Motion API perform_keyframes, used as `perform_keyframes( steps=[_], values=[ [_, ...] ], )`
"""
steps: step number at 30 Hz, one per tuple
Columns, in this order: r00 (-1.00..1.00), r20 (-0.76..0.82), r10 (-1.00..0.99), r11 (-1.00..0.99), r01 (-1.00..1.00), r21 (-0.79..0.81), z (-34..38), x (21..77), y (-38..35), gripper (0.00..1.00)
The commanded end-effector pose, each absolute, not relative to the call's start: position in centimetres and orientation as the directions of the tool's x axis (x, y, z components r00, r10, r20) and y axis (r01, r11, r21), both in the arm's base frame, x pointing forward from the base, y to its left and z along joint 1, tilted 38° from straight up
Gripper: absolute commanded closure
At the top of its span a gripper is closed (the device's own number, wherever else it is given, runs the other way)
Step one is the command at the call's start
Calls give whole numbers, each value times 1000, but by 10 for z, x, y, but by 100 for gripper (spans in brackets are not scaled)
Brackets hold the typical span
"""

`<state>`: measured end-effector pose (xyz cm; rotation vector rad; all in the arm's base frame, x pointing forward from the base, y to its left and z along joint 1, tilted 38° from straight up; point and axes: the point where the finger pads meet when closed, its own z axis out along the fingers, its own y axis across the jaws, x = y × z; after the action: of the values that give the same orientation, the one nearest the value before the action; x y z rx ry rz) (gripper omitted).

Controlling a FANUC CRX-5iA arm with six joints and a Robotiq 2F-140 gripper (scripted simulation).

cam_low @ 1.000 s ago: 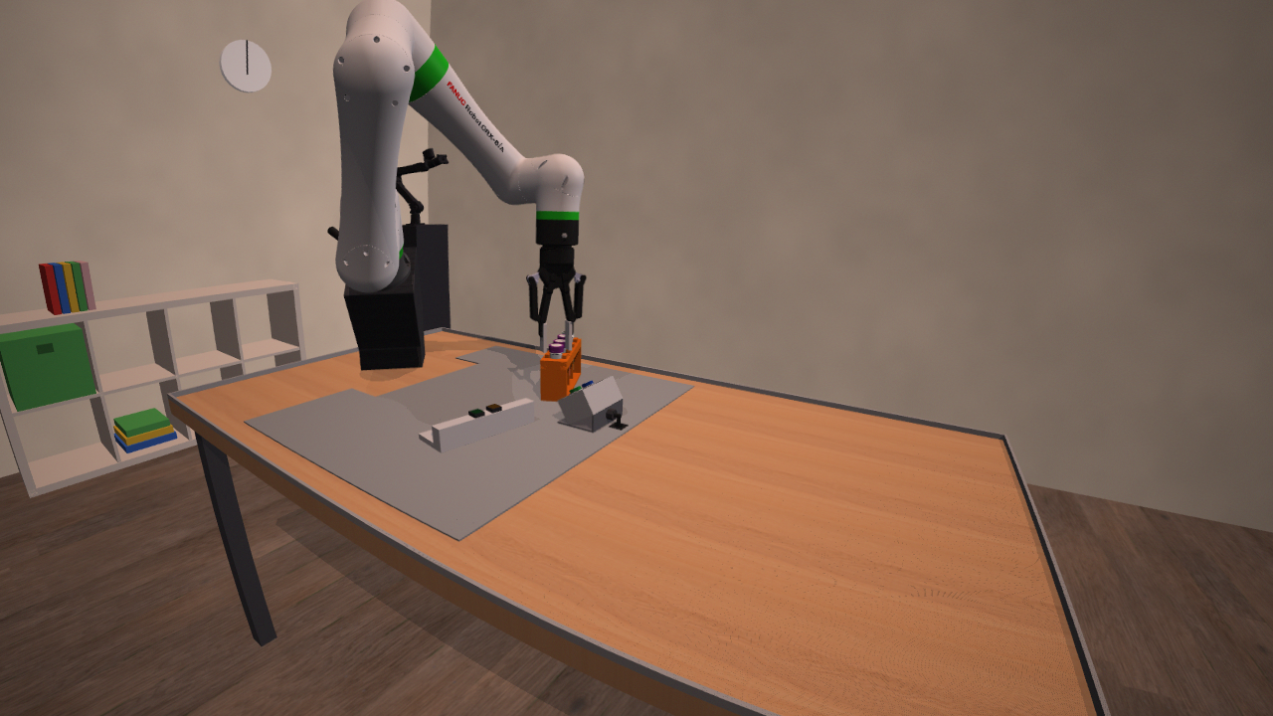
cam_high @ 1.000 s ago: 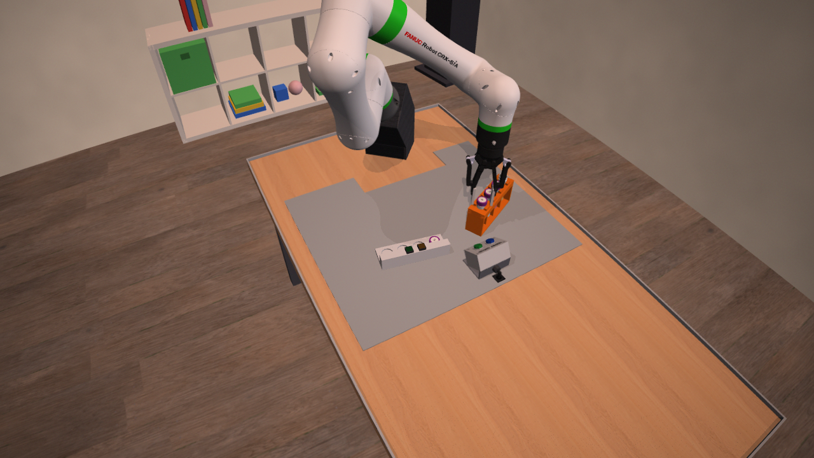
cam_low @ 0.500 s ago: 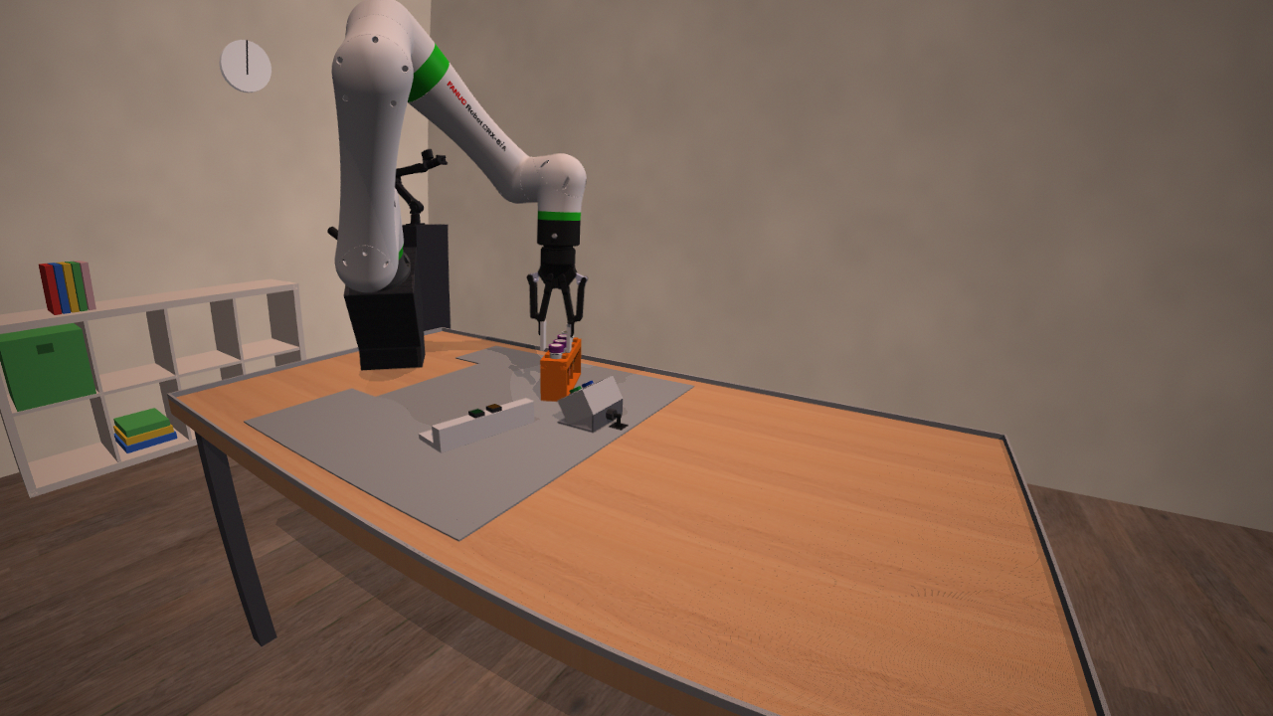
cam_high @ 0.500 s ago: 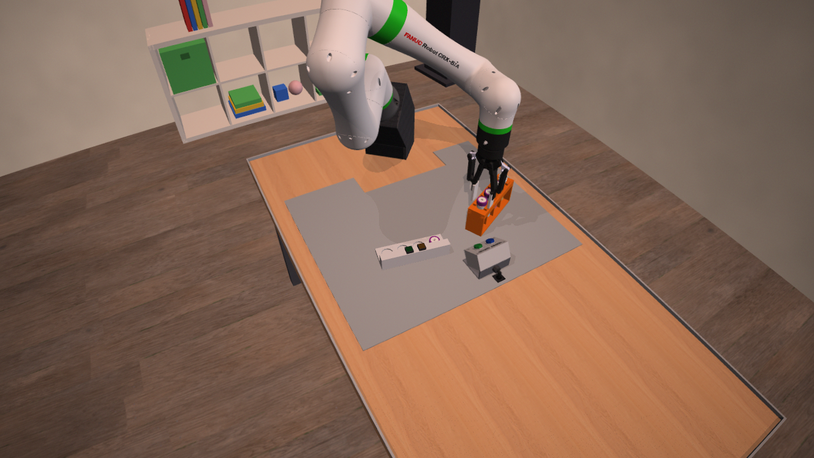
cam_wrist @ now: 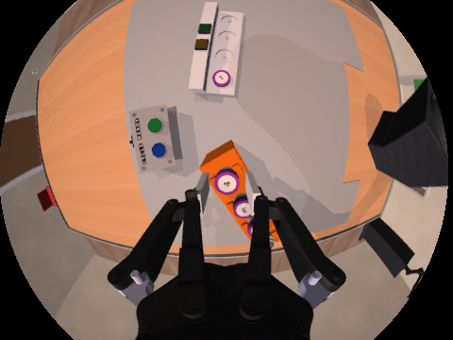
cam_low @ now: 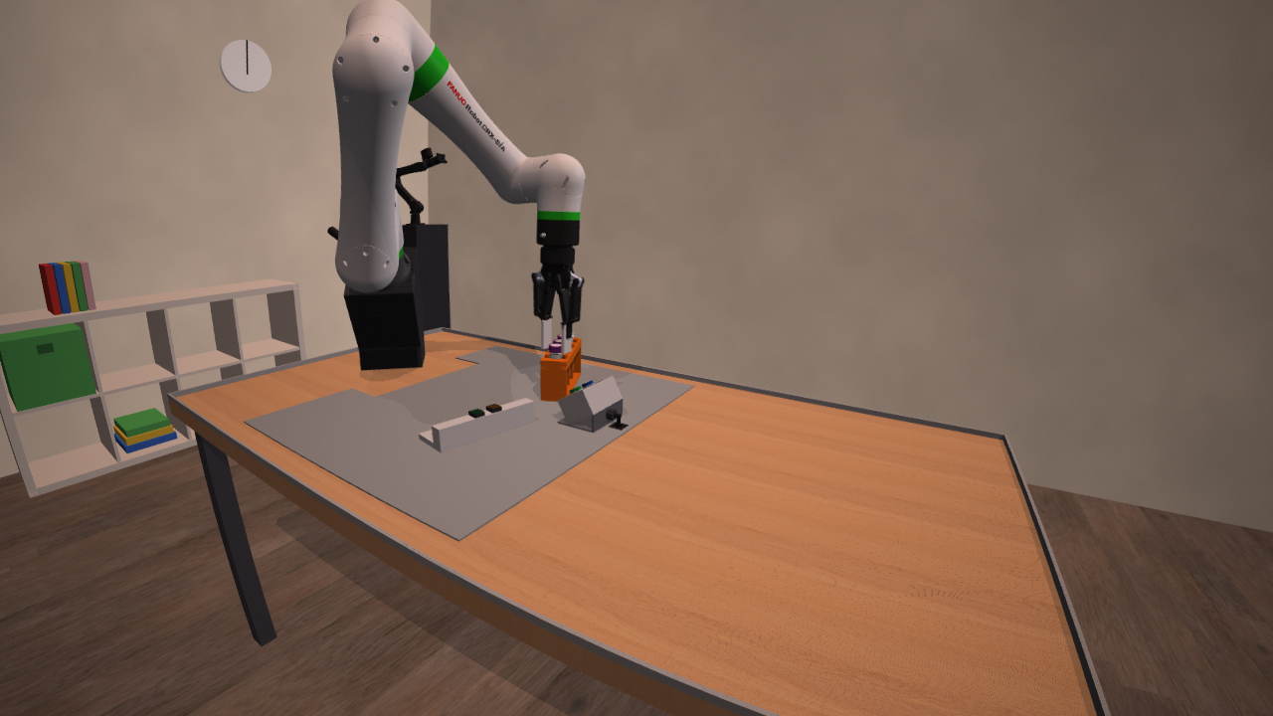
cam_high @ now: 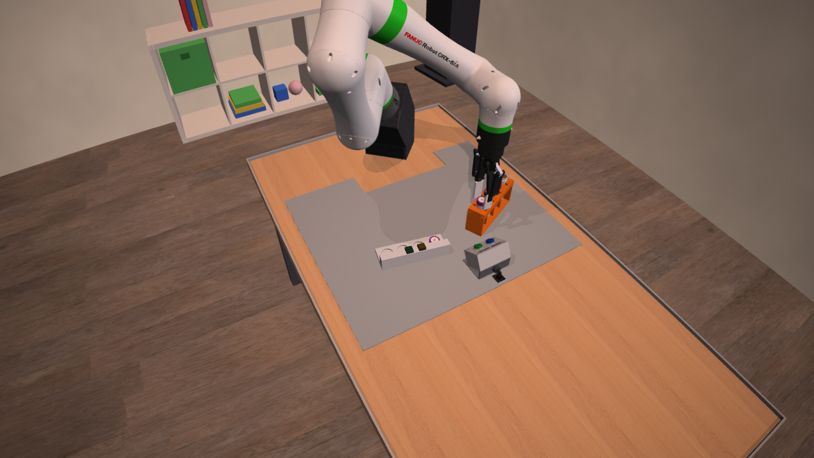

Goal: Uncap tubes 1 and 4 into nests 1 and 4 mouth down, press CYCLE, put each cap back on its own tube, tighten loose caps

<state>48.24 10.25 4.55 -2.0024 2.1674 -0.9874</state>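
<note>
On the gray mat (cam_high: 341, 296), nearest to the table's long free end, stands the small desk (cam_high: 487, 259) with its keys, and beside it the cap tray (cam_high: 412, 254) has one purple cap (cam_wrist: 221, 78) in an end nest. Farther back, the gripper (cam_wrist: 228, 198) hangs over the orange decapping station (cam_high: 488, 212), its fingers partly apart on both sides of an end tube's cap (cam_wrist: 226, 183), gripping nothing.

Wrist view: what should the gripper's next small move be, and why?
Probably close on the end cap of the station. The gripper is open and empty, and its fingers flank that cap with gaps on both sides. Another cap already lies in the tray, so gripping this one to unscrew it seems next.
</note>
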Motion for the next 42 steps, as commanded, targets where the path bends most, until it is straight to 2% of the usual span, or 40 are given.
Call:
perform_keyframes(
  steps=[1,15,21,23,32,38,42],
  values=[
    [-185,387,-903,-25,-879,-477,46,482,103,100],
    [-185,387,-903,-25,-879,-477,46,482,103,100],
    [83,510,-856,-290,-894,-341,46,482,103,100],
    [83,510,-856,-290,-894,-341,46,482,103,100],
    [462,608,-646,-632,-770,-87,46,482,103,100],
    [639,610,-468,-774,-630,68,46,482,103,100],
    [668,606,-431,-795,-599,96,46,482,103,100]
  ],
)
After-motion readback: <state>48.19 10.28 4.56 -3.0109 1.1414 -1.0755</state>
